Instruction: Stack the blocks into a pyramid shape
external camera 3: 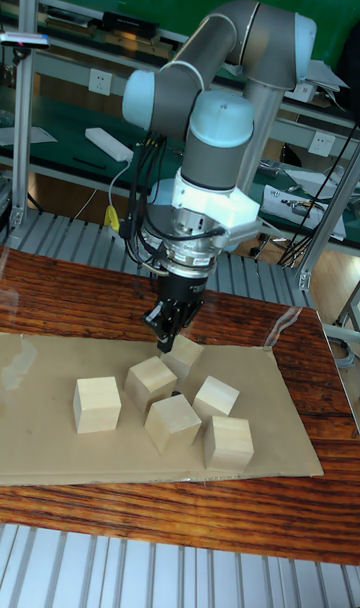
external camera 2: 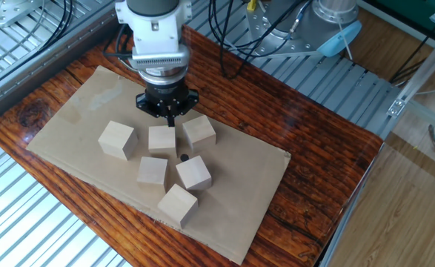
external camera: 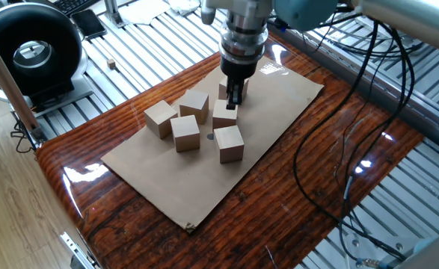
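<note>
Six tan wooden blocks lie loose in a single layer on a sheet of cardboard (external camera: 159, 179), none on top of another. In one fixed view they are a left block (external camera: 160, 118), a second (external camera: 194, 104), a third (external camera: 185, 133), a fourth (external camera: 224, 113), a front one (external camera: 230, 143) and a back one (external camera: 239, 87) partly hidden by the gripper. My gripper (external camera: 234, 101) (external camera 2: 170, 120) (external camera 3: 165, 345) points straight down, shut and holding nothing. Its tip is low, above the fourth block's back edge and beside two neighbouring blocks (external camera 2: 161, 139) (external camera 2: 199, 131).
The cardboard lies on a glossy wooden table (external camera: 301, 172) (external camera 2: 306, 170). A black round device (external camera: 28, 48) stands at the far left, and a tiny wooden cube (external camera: 111, 65) sits on the metal slats. Black cables (external camera: 354, 112) hang over the table's right side.
</note>
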